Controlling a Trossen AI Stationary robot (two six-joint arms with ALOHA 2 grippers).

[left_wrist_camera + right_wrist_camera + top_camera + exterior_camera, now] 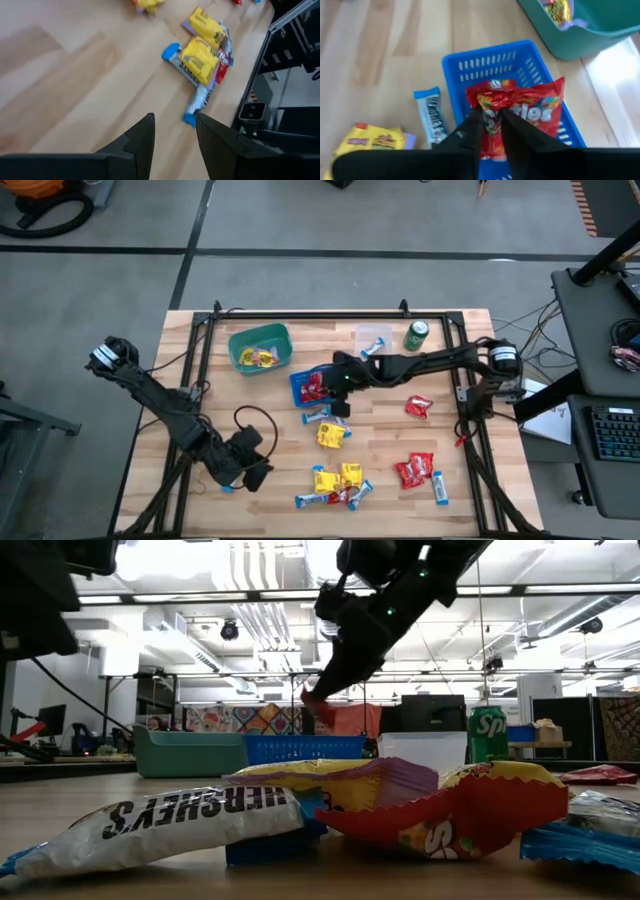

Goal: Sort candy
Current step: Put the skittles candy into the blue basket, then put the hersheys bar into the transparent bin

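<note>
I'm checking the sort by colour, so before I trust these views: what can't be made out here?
- Blue basket: its contents under the red candy pack, which covers them in the right wrist view; the right gripper overlaps that pack.
- Clear bin: wrapper print too small in the high view.
- Bottom pile: overlapping wrappers prevent a count.
- Left gripper: open above bare wood; it is out of sight in the right wrist view.

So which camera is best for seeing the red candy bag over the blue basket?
The right wrist view: the red Skittles bag shows large above the blue basket, between the right gripper's fingers. The high view shows only a red patch. The low view shows a scrap. The left wrist view misses it.
</note>
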